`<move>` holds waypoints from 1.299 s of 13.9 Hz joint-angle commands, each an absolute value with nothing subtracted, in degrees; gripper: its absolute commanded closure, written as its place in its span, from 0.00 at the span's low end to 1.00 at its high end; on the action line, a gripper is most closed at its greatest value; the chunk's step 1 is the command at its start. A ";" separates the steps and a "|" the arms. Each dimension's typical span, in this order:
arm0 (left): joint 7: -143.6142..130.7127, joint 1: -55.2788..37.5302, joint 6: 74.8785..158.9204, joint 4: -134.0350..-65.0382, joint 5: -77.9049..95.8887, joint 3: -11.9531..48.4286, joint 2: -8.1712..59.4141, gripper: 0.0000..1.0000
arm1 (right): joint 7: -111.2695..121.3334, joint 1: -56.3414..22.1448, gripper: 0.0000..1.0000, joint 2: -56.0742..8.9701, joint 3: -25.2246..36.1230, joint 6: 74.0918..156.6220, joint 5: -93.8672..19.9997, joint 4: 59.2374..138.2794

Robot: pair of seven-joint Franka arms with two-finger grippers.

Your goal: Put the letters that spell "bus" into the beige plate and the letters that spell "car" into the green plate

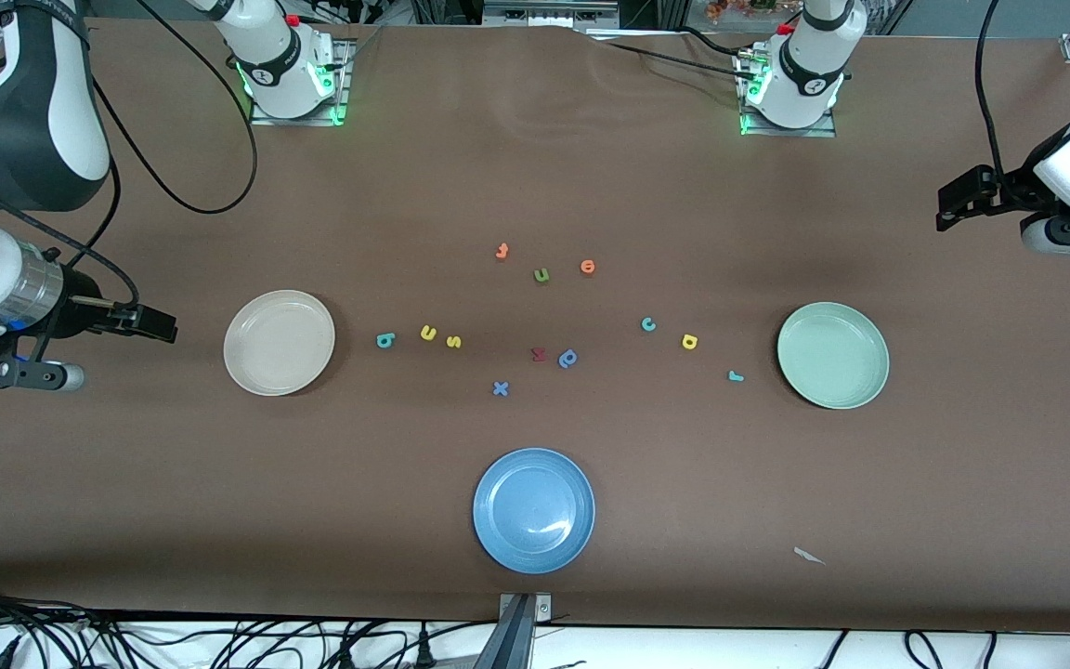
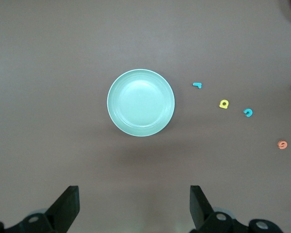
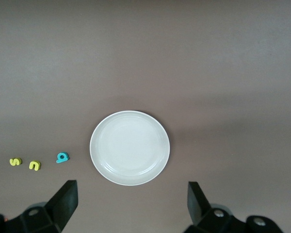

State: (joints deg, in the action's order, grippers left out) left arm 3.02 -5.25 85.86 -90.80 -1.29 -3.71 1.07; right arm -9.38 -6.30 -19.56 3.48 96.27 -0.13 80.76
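Both two-finger grippers hang with their jaws spread wide and nothing between them. The right gripper (image 1: 159,323) is up over the brown tabletop (image 1: 535,576) at the right arm's end, just beside the round cream-beige plate (image 1: 279,342), and the left gripper (image 1: 953,200) waits high near the edge at the left arm's end, well apart from the round pale mint-green plate (image 1: 832,355).

Between the two plates, toward the middle of the tabletop, the small letters lie flat. The teal b (image 1: 385,340), yellow u (image 1: 428,333) and yellow s (image 1: 453,342) sit in a row beside the beige plate. The teal c (image 1: 648,324), yellow a (image 1: 690,342) and teal r (image 1: 735,376) trail toward the green plate.

These letters look tiny, thin and very light, probably foam or plastic. Each likely wants a pinch from straight above across its narrow strokes, fingertips almost on the tabletop. Such light pieces may skid or cling to a pad on release. Neither plate holds anything yet.
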 commanded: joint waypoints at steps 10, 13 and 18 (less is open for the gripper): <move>3.87 -5.62 77.08 -85.17 0.79 -4.13 1.67 0.00 | -9.76 -6.06 0.00 -18.63 3.34 95.62 -1.05 81.21; 3.87 -5.45 76.99 -85.25 0.79 -4.13 1.67 0.00 | -9.76 -6.06 0.00 -18.63 3.34 95.62 -1.05 81.21; 3.87 -5.27 76.11 -85.25 0.70 -4.13 1.67 0.00 | -9.76 -6.06 0.00 -18.63 3.34 95.62 -1.05 81.30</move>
State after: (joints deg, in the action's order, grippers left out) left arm 3.02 -5.38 77.42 -86.59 -1.01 -3.70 1.18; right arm -9.38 -6.30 -19.56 3.48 96.22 -0.13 80.76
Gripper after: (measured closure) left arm 0.000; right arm 0.000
